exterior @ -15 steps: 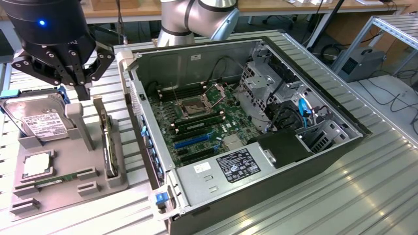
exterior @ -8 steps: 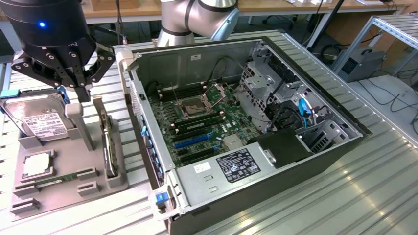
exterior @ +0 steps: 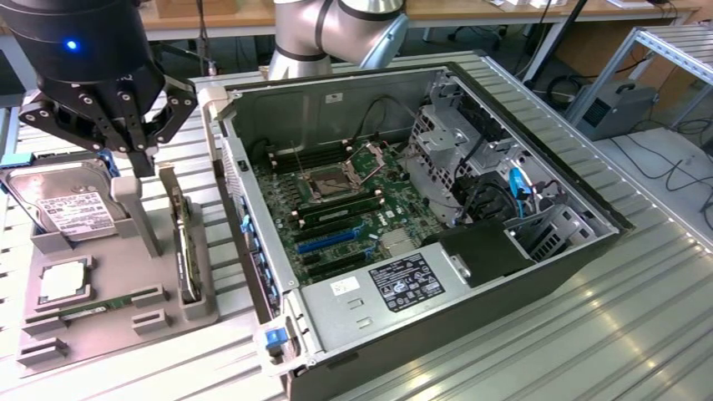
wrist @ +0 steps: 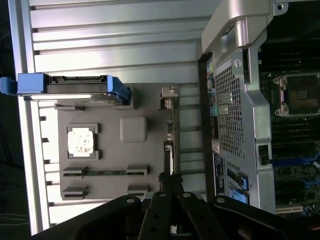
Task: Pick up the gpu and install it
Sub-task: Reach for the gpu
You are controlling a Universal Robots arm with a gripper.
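Observation:
The gpu (exterior: pixel 184 242) stands on its edge in a slot of the grey holder tray (exterior: pixel 100 330), at the exterior view's left, beside the open computer case (exterior: pixel 579 251). My black gripper (exterior: pixel 139 165) hangs above the far end of the card, fingers shut with nothing between them. In the wrist view the gpu (wrist: pixel 170 131) appears edge-on as a thin strip with its silvery bracket (wrist: pixel 169 96) at one end. There the shut fingertips (wrist: pixel 170 178) sit over the card's other end.
On the tray sit a hard drive (exterior: pixel 73 209) in a blue caddy, a processor chip (exterior: pixel 62 280) and a narrow memory stick (exterior: pixel 89 309). Inside the case lies the motherboard with a blue expansion slot (exterior: pixel 329 240) and an open processor socket (exterior: pixel 331 178). Cables and drive cages fill the case's right side.

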